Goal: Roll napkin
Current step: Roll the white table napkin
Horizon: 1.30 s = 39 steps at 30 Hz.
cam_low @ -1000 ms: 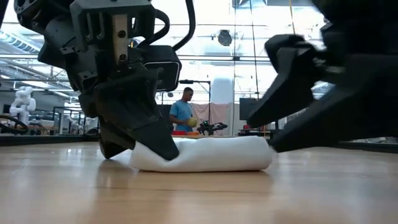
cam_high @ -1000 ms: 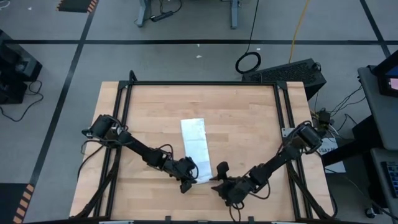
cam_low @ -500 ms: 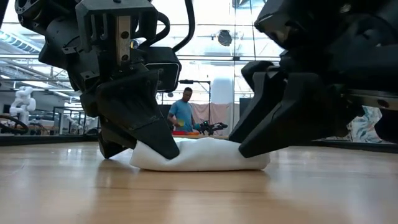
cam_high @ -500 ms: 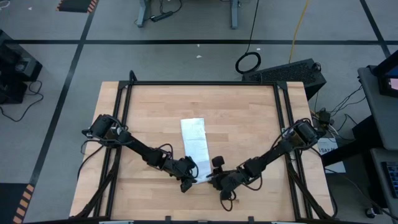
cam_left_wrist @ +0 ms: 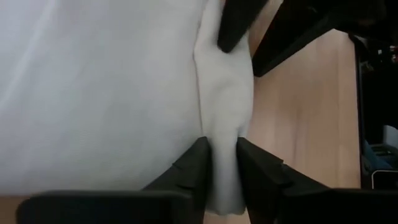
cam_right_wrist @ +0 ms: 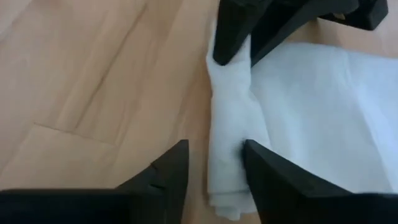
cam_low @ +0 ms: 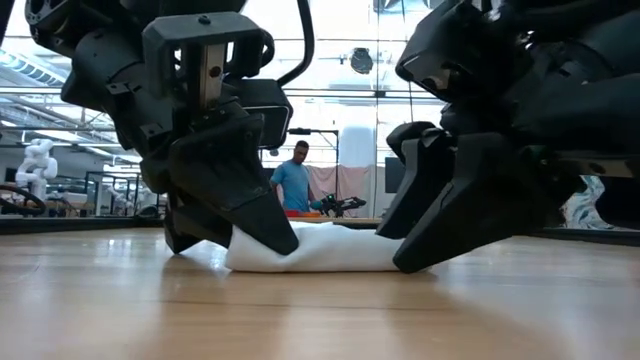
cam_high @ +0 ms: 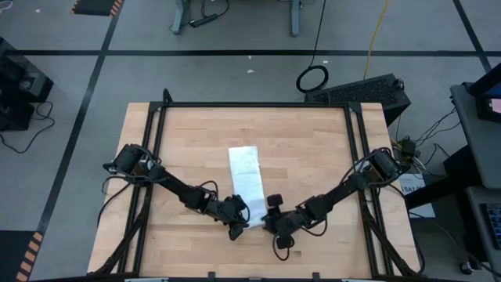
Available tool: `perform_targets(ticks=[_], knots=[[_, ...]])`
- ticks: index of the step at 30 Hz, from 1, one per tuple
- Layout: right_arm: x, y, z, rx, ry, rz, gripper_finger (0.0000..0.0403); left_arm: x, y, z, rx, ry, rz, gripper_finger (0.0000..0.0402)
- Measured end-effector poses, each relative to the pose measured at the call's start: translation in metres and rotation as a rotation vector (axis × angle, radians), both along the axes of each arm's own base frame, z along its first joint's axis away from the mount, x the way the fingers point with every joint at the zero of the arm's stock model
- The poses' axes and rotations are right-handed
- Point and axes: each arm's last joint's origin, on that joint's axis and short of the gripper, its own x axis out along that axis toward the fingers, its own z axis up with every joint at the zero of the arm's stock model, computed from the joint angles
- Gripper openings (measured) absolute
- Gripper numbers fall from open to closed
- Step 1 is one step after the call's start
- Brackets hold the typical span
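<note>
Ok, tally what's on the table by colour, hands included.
White: 1, the napkin.
Black: 2, the left hand and the right hand, one at each side of the napkin's rolled near end.
Total: 3.

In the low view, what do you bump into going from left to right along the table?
Left gripper → napkin → right gripper.

My left gripper [cam_high: 237, 222] and right gripper [cam_high: 272, 222] crowd the napkin's [cam_high: 246, 178] near rolled end from both sides, blocking passage there. Beyond the napkin's far end, and on either side, bare table [cam_high: 313, 149] lies free.
</note>
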Motion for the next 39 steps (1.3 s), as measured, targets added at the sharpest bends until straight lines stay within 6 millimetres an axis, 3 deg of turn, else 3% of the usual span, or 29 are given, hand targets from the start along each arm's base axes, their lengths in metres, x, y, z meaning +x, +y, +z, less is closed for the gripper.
perform_targets(ticks=[4, 8, 13, 16, 20, 26, 31, 34, 39], knots=[[0.002, -0.008, -0.001, 0.054, 0.036, -0.037, 0.0144, 0.000, 0.000, 0.001, 0.019, -0.008, -0.019, 0.0095], [0.005, -0.014, -0.001, 0.121, 0.062, -0.044, 0.0086, -0.003, 0.001, 0.010, 0.056, -0.022, -0.054, 0.0096], [0.008, -0.019, -0.001, 0.196, 0.088, -0.057, 0.0011, -0.016, 0.005, 0.036, 0.112, 0.008, -0.095, 0.0096], [0.010, -0.024, -0.001, 0.251, 0.106, -0.082, 0.0015, -0.026, 0.001, 0.052, 0.205, -0.015, -0.095, 0.0096], [0.014, -0.035, -0.002, 0.384, 0.162, -0.123, 0.0017, -0.032, -0.019, 0.065, 0.407, -0.191, -0.110, 0.0097], [0.020, -0.053, -0.002, 0.530, 0.228, -0.151, 0.0007, -0.037, -0.055, 0.041, 0.660, -0.304, -0.138, 0.0137], [0.024, -0.066, -0.003, 0.618, 0.266, -0.174, 0.0010, -0.041, -0.066, 0.009, 0.810, -0.264, -0.120, 0.0203], [0.025, -0.072, -0.003, 0.650, 0.278, -0.187, 0.0010, -0.038, -0.074, 0.002, 0.850, -0.327, -0.141, 0.0232], [0.026, -0.077, -0.003, 0.690, 0.295, -0.188, 0.0010, -0.033, -0.074, -0.012, 0.881, -0.341, -0.157, 0.0241]])
